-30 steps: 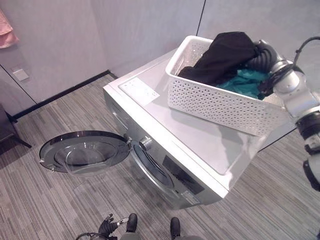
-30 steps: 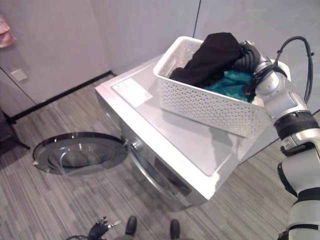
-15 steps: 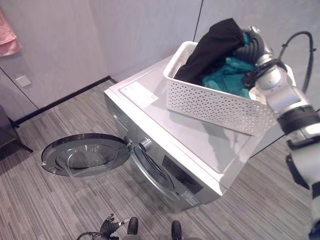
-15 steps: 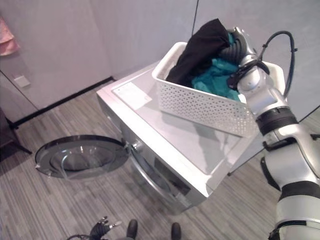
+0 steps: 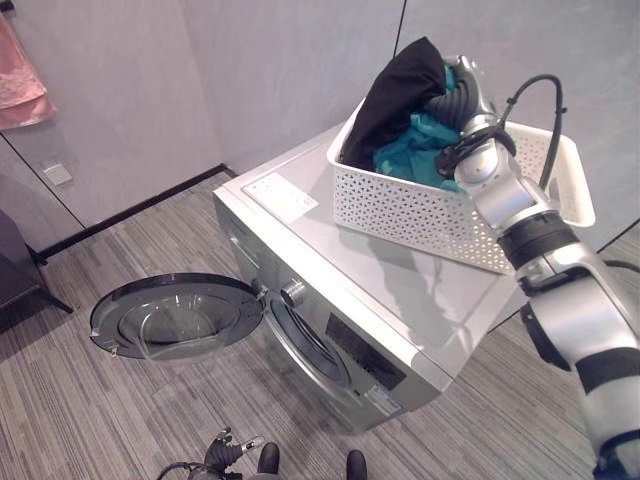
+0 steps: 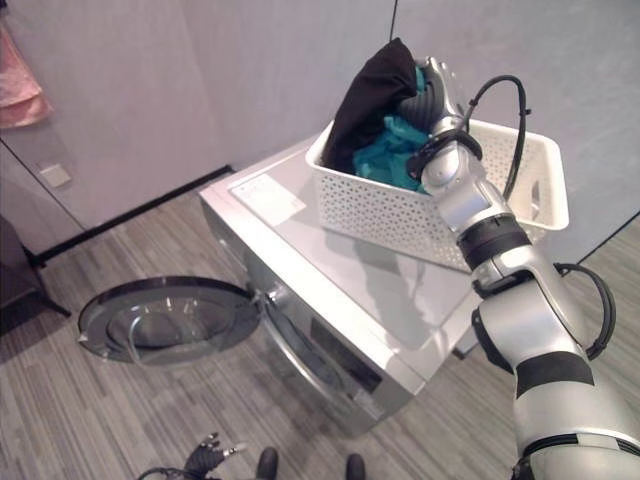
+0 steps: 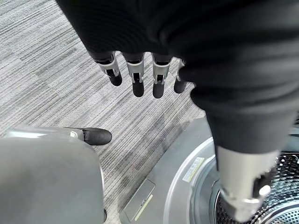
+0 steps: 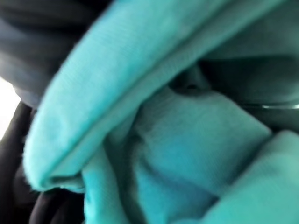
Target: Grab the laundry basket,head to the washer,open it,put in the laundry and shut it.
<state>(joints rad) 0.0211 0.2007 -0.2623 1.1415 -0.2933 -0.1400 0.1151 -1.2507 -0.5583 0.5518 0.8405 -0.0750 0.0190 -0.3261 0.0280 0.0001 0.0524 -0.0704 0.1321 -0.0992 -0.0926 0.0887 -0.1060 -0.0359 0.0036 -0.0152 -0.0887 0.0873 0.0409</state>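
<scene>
The right hand (image 6: 432, 95), its grasp hidden in the clothes (image 6: 375, 100), lifts them from the basket (image 6: 400, 210); next comes opening the hand at the basket.

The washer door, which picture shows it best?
The left eye view: the whole round door lies swung open beside the washer, glass and rim plain. The right eye view shows it the same way. The left wrist view catches the drum opening, not the door. The right wrist view shows teal cloth.
</scene>
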